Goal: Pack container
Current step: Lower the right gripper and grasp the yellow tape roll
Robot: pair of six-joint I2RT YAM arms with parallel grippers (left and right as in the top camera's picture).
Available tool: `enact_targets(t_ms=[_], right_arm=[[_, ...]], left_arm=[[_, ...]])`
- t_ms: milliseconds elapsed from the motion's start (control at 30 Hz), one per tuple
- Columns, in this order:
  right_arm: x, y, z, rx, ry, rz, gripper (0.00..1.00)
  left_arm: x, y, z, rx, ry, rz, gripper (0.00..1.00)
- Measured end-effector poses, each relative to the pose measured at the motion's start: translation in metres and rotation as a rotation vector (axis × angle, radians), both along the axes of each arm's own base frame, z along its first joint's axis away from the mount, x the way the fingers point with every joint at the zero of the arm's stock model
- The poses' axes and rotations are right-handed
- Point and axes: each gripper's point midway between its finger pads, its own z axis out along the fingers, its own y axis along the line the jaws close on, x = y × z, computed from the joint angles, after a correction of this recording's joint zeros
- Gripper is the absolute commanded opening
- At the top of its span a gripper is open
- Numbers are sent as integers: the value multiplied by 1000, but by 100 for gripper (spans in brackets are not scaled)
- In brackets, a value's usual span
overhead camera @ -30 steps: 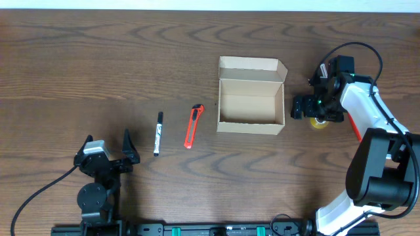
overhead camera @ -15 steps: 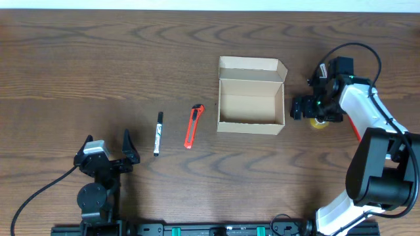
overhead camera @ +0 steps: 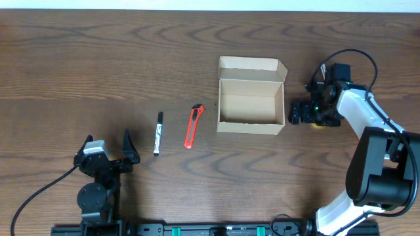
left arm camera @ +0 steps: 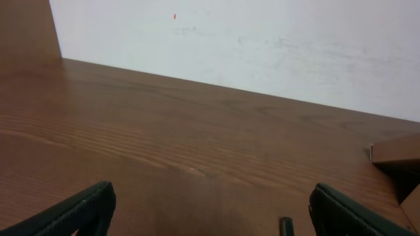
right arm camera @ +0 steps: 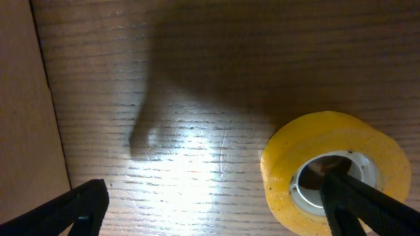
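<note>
Nothing packed yet: small tan cardboard box open and empty, black-and-white marker, red utility knife and yellow tape roll lie on the surface, right pincer spread apart at the tape, left pincer apart at the near left.

From overhead you see only a yellow sliver of the tape roll; the right gripper covers the rest. In the right wrist view the bottom edge cuts the roll, and the left edge cuts the container. The print on the marker is too small to read.
</note>
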Motion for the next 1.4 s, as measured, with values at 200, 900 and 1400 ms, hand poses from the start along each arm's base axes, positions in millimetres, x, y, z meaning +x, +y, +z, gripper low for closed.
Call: enact_targets(t_ms=[200,900,1400], right_arm=[[1,0,-2,-1,-8,0,99],[-7,0,-12,-1,2,-10,11],[-3,0,-11,0,-13,-51,1]], left_arm=[[0,0,0,0,0,0,95],[0,0,0,0,0,0,95],[0,0,0,0,0,0,95]])
